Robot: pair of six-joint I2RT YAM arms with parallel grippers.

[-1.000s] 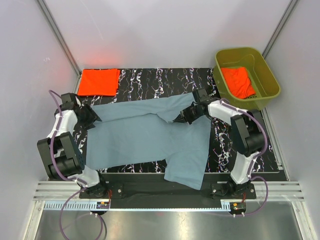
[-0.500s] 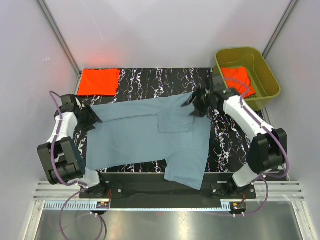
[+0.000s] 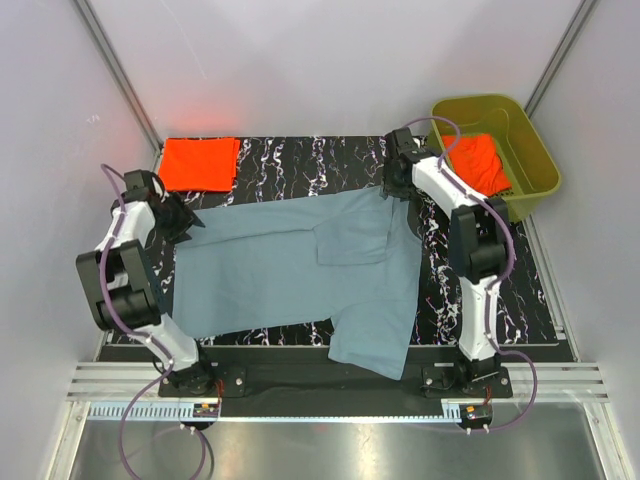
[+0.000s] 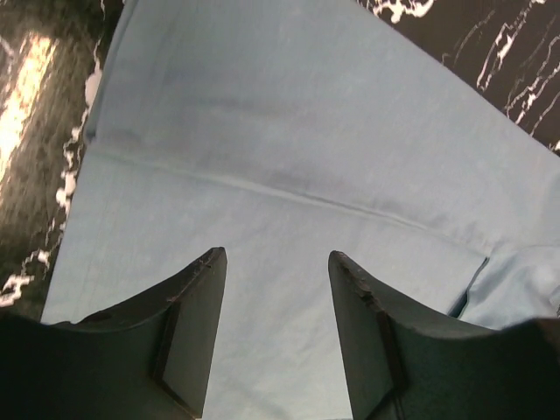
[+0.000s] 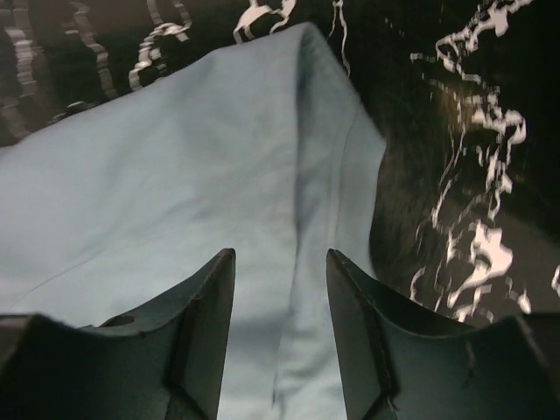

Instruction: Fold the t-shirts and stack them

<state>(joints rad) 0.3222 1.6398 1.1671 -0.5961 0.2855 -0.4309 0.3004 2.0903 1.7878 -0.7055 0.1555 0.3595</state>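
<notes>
Arms reach opposite ends of the blue-grey t-shirt [image 3: 290,265] (on the table [image 3: 300,158]); left claw [image 4: 276,262], right claw [image 5: 280,262] spread, empty.

we found the top view bright and even, with an orange tint on the wall [image 3: 200,115] above the folded orange t-shirt [image 3: 198,163]. glare struck the table [image 4: 22,87] at the left wrist view's left edge. the right wrist view was dim, smeared at right.

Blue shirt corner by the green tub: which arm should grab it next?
Right, probably. The right fingers hang open over that blue shirt corner; the left fingers are at the opposite end.
</notes>
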